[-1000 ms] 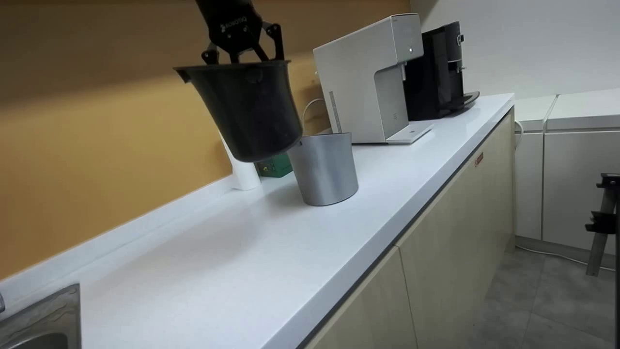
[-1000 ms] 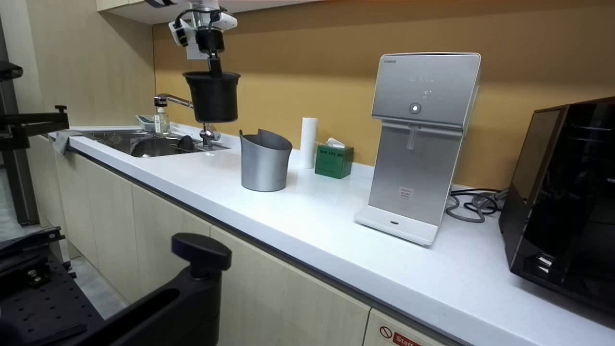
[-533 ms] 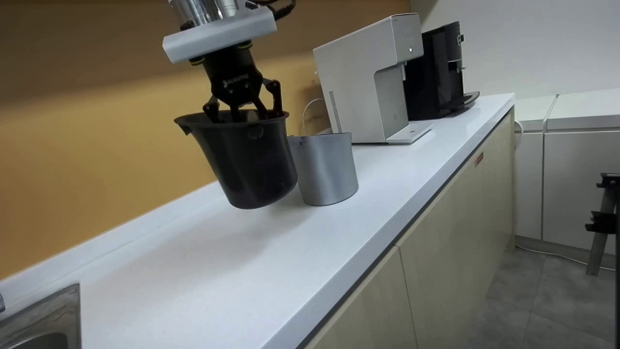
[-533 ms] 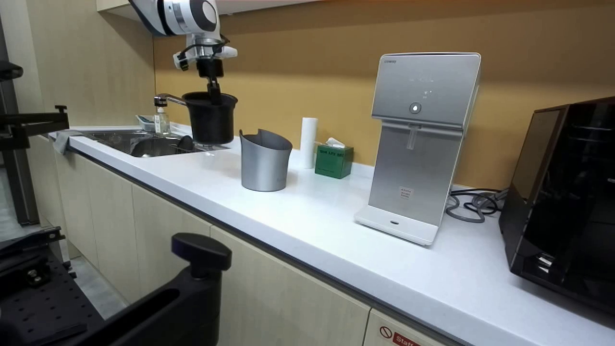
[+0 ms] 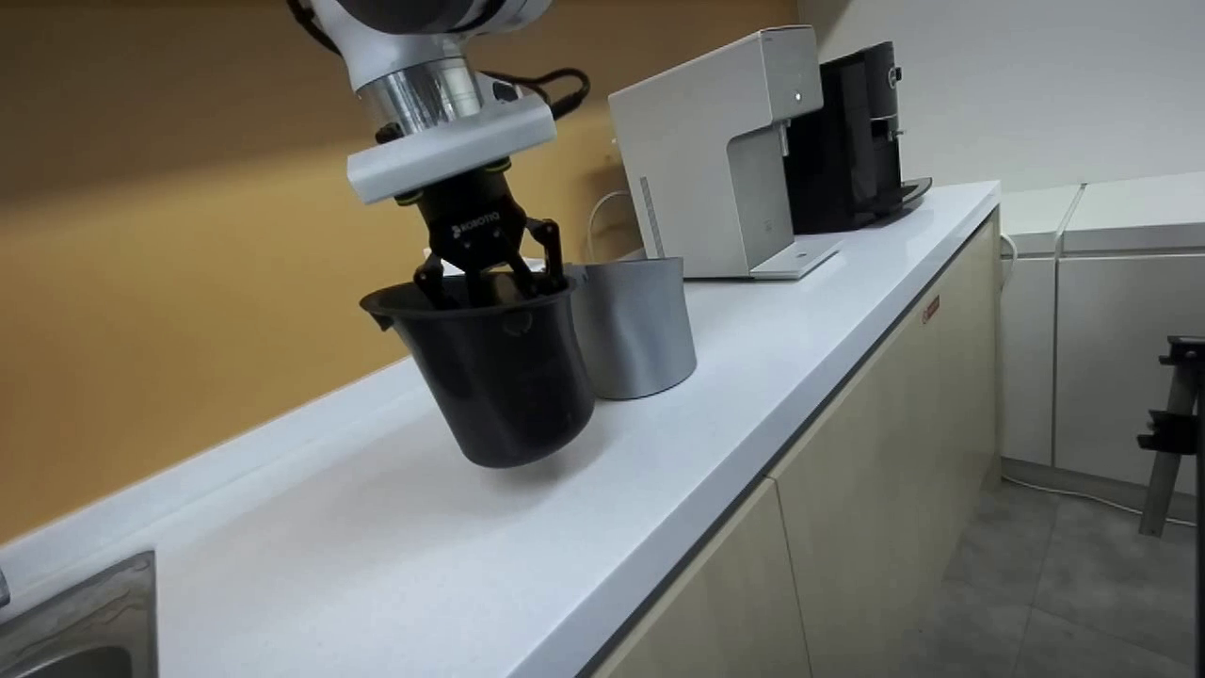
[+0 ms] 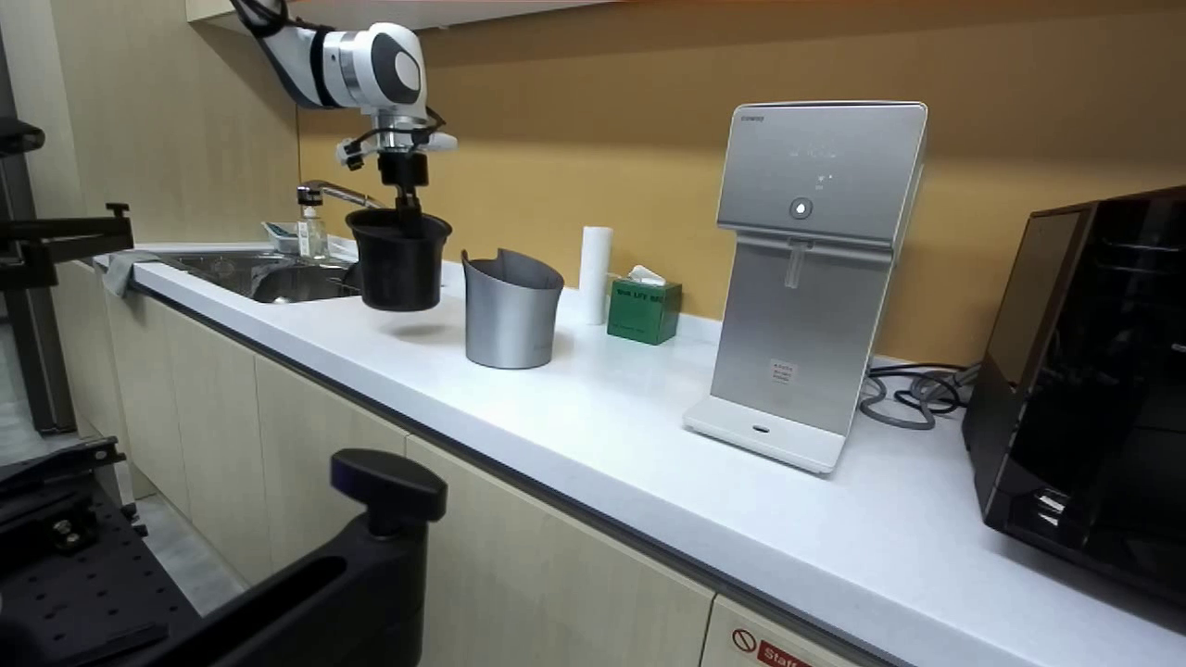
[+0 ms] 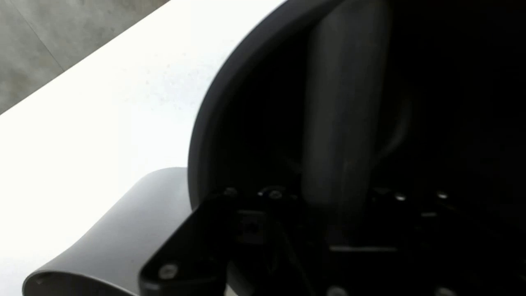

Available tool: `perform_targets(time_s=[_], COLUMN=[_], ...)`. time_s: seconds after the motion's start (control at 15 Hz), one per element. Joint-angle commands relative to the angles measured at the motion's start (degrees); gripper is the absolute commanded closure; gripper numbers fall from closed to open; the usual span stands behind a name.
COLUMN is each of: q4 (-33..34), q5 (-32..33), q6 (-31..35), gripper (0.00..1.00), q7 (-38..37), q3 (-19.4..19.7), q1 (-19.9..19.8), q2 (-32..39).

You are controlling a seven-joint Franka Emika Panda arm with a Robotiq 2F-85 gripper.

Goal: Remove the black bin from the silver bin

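The black bin (image 5: 494, 386) hangs just above the white counter, slightly tilted in that exterior view; it also shows in an exterior view (image 6: 400, 269). It is outside the silver bin (image 5: 640, 325), which stands upright on the counter beside it, also visible in an exterior view (image 6: 511, 324). My gripper (image 5: 494, 282) reaches down inside the black bin's mouth, and its fingertips are hidden by the wall. In the wrist view a dark grey upright bar of the black bin (image 7: 345, 102) runs between the fingers. The silver bin's curved rim (image 7: 135, 218) shows at lower left.
A white water dispenser (image 6: 815, 296) and a black machine (image 6: 1093, 389) stand along the counter (image 6: 574, 426). A white roll (image 6: 594, 278) and green tissue box (image 6: 644, 310) are behind the silver bin. The sink (image 6: 213, 264) is at the far end.
My gripper and the black bin have moved down toward the counter over the last second, with a slight sideways shift. The silver bin has not moved.
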State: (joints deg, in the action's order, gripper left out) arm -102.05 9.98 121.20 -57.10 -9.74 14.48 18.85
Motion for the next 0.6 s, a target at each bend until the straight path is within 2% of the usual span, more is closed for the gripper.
perform_targets(time_s=[0.0,0.53], q4=[-0.2,0.0], q5=[-1.6,-2.8], q6=[1.3,2.1], gripper=[0.97,0.97], q7=[1.1,2.6], q3=[1.4,2.4], q1=[0.7,0.8], q2=[0.4,2.6])
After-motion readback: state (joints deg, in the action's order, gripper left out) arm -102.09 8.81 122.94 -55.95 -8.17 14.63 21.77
